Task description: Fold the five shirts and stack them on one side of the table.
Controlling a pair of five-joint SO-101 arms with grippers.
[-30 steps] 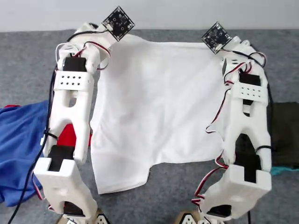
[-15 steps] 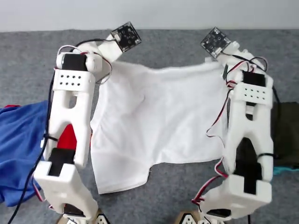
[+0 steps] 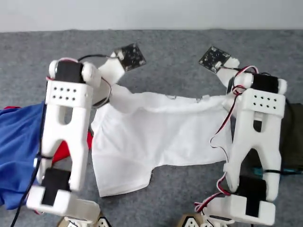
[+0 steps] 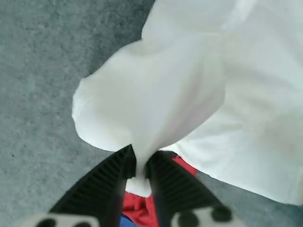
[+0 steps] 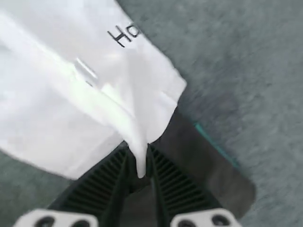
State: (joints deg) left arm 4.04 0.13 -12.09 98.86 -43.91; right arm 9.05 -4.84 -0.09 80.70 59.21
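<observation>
Overhead, the white shirt [image 3: 156, 137] lies on the table [image 3: 170, 52], far edge held up between both arms. Left wrist: left gripper [image 4: 140, 165] clamps a shirt corner, red cloth [image 4: 137, 204] below the jaws. Right wrist: right gripper [image 5: 138, 163] pinches another corner, dark shirt [image 5: 203, 165] just beyond the jaws.

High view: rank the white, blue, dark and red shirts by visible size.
1. white shirt
2. blue shirt
3. dark shirt
4. red shirt: only small bits show.
</observation>
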